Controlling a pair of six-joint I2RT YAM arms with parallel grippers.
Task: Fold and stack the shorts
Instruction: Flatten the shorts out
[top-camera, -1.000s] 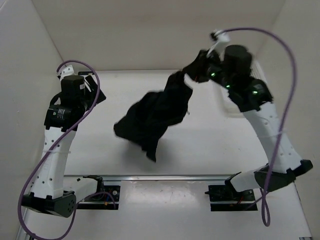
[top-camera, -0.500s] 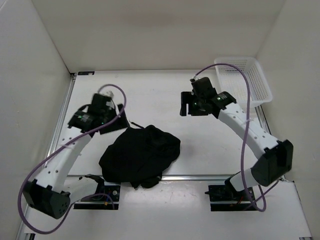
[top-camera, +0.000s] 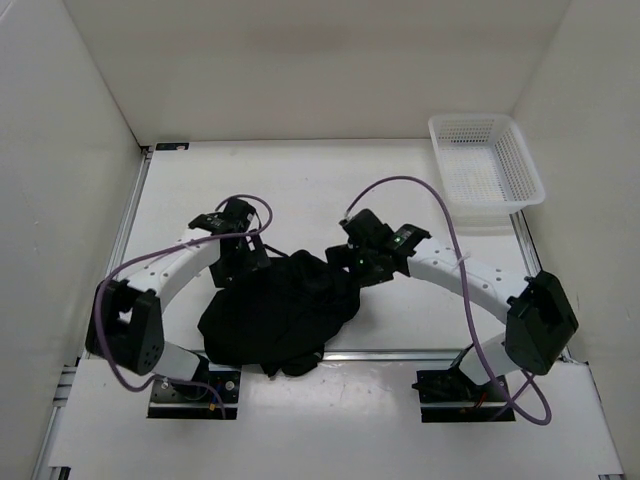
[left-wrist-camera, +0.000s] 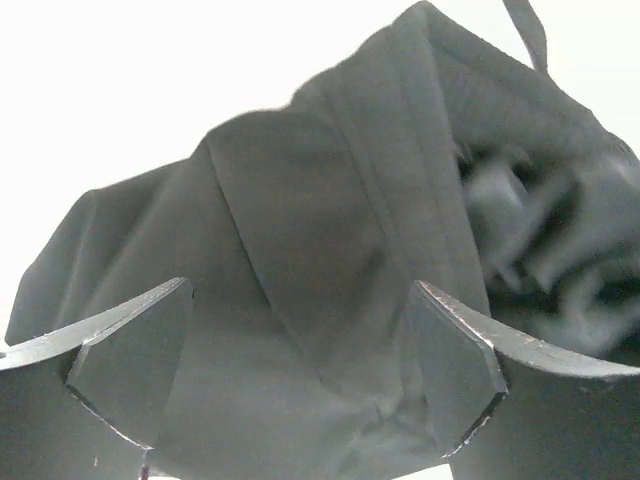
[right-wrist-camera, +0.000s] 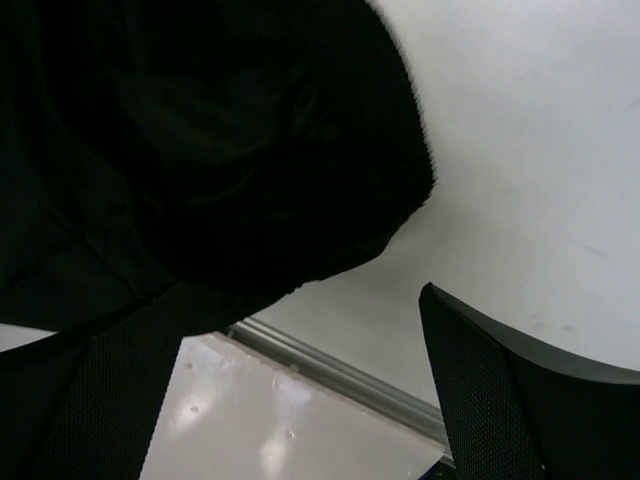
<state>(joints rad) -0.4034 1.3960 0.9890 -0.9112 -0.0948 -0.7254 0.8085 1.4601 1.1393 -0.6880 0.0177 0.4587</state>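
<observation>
Shorts (top-camera: 280, 318) lie crumpled on the table (top-camera: 300, 180) near its front edge, between both arms. The left gripper (top-camera: 244, 275) stands spread wide at the heap's upper left, with fabric between its fingers, unclamped. The right gripper (top-camera: 347, 268), likewise spread, sits at the heap's upper right edge.

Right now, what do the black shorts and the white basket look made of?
The crumpled black shorts: soft matte woven or knit fabric, judging by limp folds and a stitched seam. The white rectangular basket: likely rigid plastic mesh, given its gridded holes and even rim.
</observation>
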